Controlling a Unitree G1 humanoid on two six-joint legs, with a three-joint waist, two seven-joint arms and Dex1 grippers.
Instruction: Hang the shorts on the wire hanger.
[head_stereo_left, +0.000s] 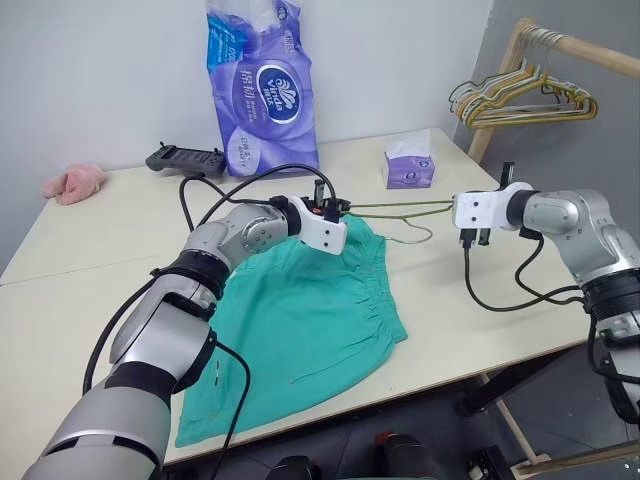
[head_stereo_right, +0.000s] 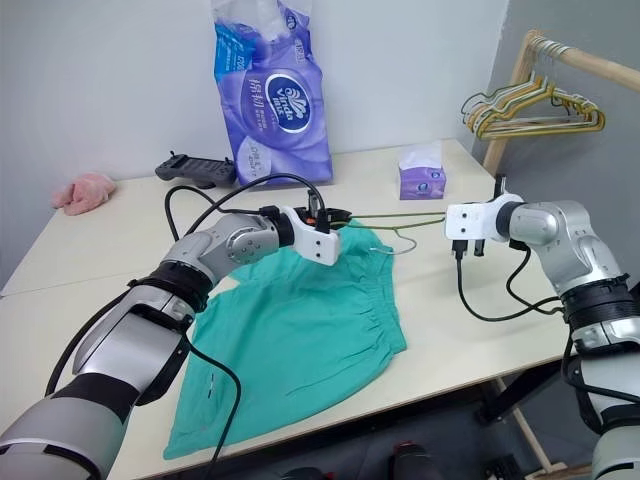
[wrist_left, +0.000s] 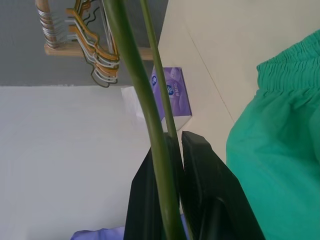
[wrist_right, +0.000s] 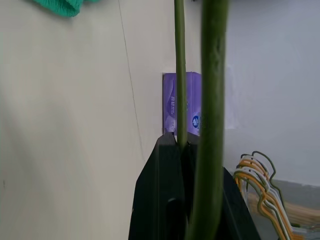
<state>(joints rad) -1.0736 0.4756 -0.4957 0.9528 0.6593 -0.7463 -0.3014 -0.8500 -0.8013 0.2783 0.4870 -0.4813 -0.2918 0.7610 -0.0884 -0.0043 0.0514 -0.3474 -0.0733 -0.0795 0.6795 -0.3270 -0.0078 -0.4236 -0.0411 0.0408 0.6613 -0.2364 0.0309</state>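
Pale cream bench (head_stereo_left: 470, 300) against a plain white wall, a grey wall to my right with a wooden rail (head_stereo_left: 575, 45) carrying a bunch of mixed-colour hangers (head_stereo_left: 520, 100); on the bench behind the work stand a purple pack of paper rolls (head_stereo_left: 262, 85), a small purple tissue box (head_stereo_left: 410, 168), a black handheld controller (head_stereo_left: 185, 159) and, at the far left, a pink cloth (head_stereo_left: 73, 182).

The wire hanger (head_stereo_left: 400, 210) is held off the bench between my two hands — my left gripper (head_stereo_left: 335, 210) has its fingers (wrist_left: 210, 190) closed on one end, my right gripper (head_stereo_left: 468, 212) has its fingers (wrist_right: 165, 195) closed on the other; in both wrist views the olive wire runs up through the pinch. I judge this two-point hold is a handover of the hanger from my left gripper to my right.

The shorts (head_stereo_left: 300, 330) lie flat on the bench under and near my left arm, waistband towards the hanger, one leg reaching the near edge; not yet on the wire — the hanger hangs just above the waistband's far corner, placed, I judge, for threading.
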